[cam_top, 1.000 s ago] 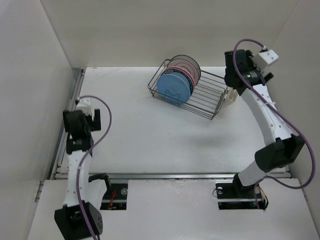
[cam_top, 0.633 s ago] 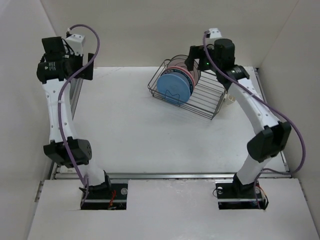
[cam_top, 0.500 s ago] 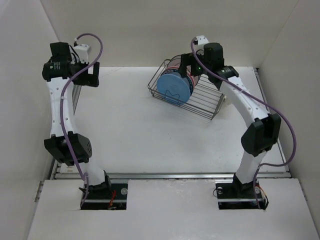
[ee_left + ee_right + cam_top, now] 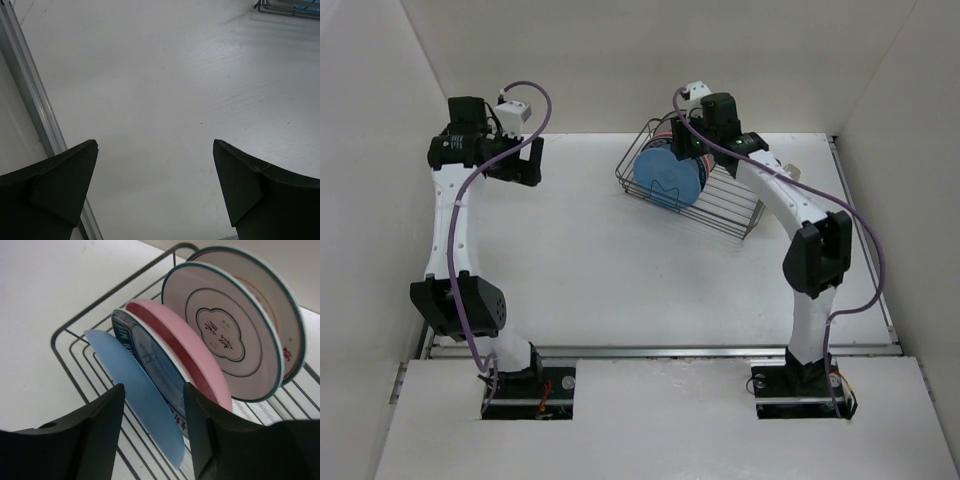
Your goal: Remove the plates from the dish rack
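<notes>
The dish rack [image 4: 725, 205] stands at the back right of the table and holds several upright plates. In the right wrist view they run from a plain blue plate [image 4: 145, 405] in front, through a white plate with a dark lettered rim [image 4: 131, 335], a pink plate [image 4: 192, 362] and a greyish plate [image 4: 225, 335], to a dark-rimmed plate [image 4: 285, 310] at the back. My right gripper [image 4: 154, 390] hangs over the rack, its jaws partly apart on either side of the blue plate's top edge [image 4: 668, 172], with gaps showing. My left gripper [image 4: 155, 145] is open above bare table at the back left [image 4: 525, 160].
A metal rail [image 4: 30, 95] runs along the table's left edge, close to the left finger. A corner of the rack [image 4: 290, 7] shows at the top right of the left wrist view. White walls enclose the table on three sides.
The left arm has lifted from its folded pose. The left arm came in to the back left. The right gripper swung left over the rack and its jaws narrowed around the blue plate.
</notes>
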You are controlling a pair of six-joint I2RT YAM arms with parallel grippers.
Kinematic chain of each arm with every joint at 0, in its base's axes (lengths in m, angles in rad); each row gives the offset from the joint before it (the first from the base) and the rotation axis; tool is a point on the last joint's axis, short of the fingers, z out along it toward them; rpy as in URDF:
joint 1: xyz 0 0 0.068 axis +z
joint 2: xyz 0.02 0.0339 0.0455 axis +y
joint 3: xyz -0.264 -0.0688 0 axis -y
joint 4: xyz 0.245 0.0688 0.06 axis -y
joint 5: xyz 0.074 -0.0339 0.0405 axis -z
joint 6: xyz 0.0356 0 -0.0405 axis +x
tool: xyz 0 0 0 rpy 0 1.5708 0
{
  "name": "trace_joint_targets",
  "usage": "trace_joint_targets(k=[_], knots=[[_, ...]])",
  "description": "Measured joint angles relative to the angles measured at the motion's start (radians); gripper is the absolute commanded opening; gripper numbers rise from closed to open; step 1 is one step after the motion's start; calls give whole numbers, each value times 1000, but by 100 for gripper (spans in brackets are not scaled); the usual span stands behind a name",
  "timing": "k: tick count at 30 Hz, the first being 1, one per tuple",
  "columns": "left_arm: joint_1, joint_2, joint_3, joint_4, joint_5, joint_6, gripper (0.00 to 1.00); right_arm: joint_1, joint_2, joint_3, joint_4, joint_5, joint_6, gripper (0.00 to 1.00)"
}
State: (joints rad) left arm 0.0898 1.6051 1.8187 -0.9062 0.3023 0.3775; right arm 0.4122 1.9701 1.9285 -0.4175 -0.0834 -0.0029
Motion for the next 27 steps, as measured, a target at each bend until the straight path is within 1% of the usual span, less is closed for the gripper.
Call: trace_joint_targets(k=[4, 10, 14, 20, 22, 24, 26, 27], knots=[[2, 0, -6, -11, 6, 20, 100, 25, 77, 23, 6, 60, -5, 41], [0, 1, -47, -21, 9, 26, 100, 38, 137, 29, -3, 98, -9, 41], [-1, 4, -61, -21, 8, 25, 100, 48, 136, 29, -1, 151, -8, 52], [-1, 20, -60, -19, 15, 19, 100, 74, 116, 29, -9, 229, -25, 53], [-1, 32, -59, -20, 18, 17, 100, 75, 82, 20, -9, 230, -40, 55], [-1, 40, -58, -20, 23, 13, 100, 80, 17, -18, -5, 230, -56, 55], [-1, 42, -58, -21, 26, 10, 100, 92, -53, -64, -1, 232, -72, 58], [-1, 42, -58, -21, 27, 9, 100, 102, -80, -77, -1, 232, -80, 58]])
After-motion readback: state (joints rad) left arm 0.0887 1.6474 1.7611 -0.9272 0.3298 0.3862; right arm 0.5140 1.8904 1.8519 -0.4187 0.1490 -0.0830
